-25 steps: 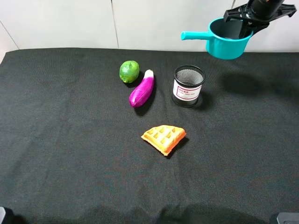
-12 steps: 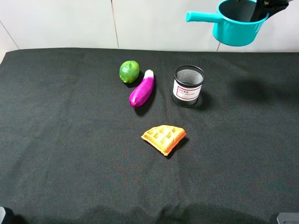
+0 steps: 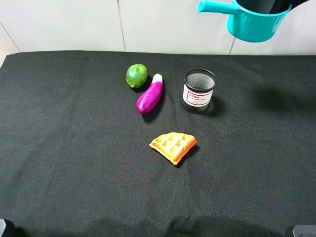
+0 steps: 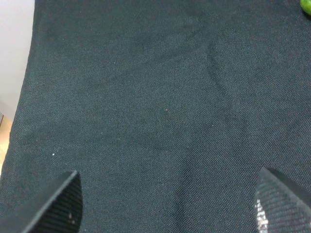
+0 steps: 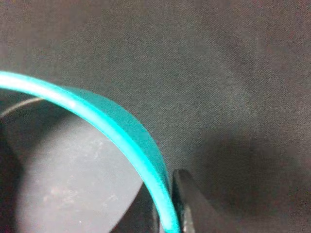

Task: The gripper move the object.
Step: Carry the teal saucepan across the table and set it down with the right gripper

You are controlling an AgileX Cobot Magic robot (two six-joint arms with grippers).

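The teal saucepan hangs high in the air at the back right, above the table's far edge, its long handle pointing left. My right gripper is shut on its rim at the very top of the exterior view, mostly cut off. In the right wrist view the teal rim and the grey inside fill the lower left of the picture, with one black finger pressed on the outside of the rim. My left gripper is open and empty over bare black cloth.
On the black cloth stand a black mesh cup with a white label, a purple eggplant, a green lime and an orange waffle piece. A white wall runs behind the table. The lime's edge shows in the left wrist view.
The right gripper has lifted the saucepan up and a little to the right, so the gripper is now almost out of the exterior view. The left arm has not moved.
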